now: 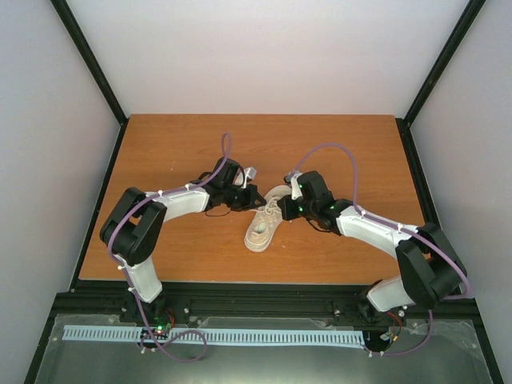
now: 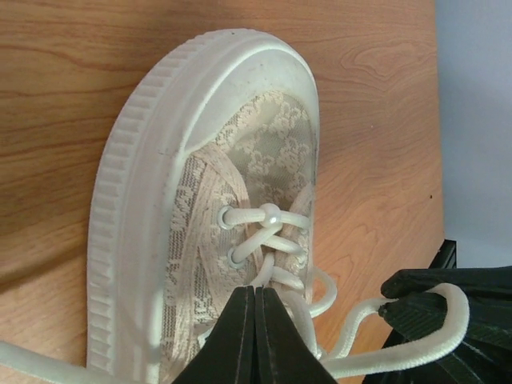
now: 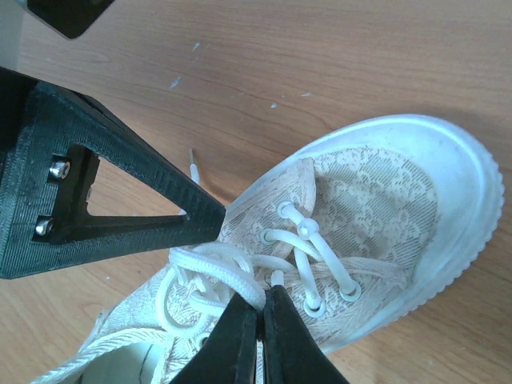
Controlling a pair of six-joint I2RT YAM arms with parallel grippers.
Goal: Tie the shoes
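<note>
The cream lace-patterned sneaker (image 1: 262, 230) lies on the wooden table (image 1: 176, 152) between both arms, toe toward the far edge. My left gripper (image 1: 253, 198) is at the shoe's left side. In the left wrist view its jaws (image 2: 254, 293) are shut over the white laces (image 2: 264, 240), with a lace strand at their tip. My right gripper (image 1: 291, 208) is at the shoe's right side. In the right wrist view its jaws (image 3: 261, 294) are shut on a lace loop (image 3: 216, 268) above the tongue. The shoe's toe cap shows in both wrist views (image 2: 232, 88) (image 3: 416, 184).
A loose lace end (image 3: 193, 166) lies on the wood beside the shoe. The left gripper's black body (image 3: 104, 208) hangs close over the laces in the right wrist view. The right gripper's finger (image 2: 448, 300) has a lace loop draped round it. Black frame rails (image 1: 240, 292) edge the table.
</note>
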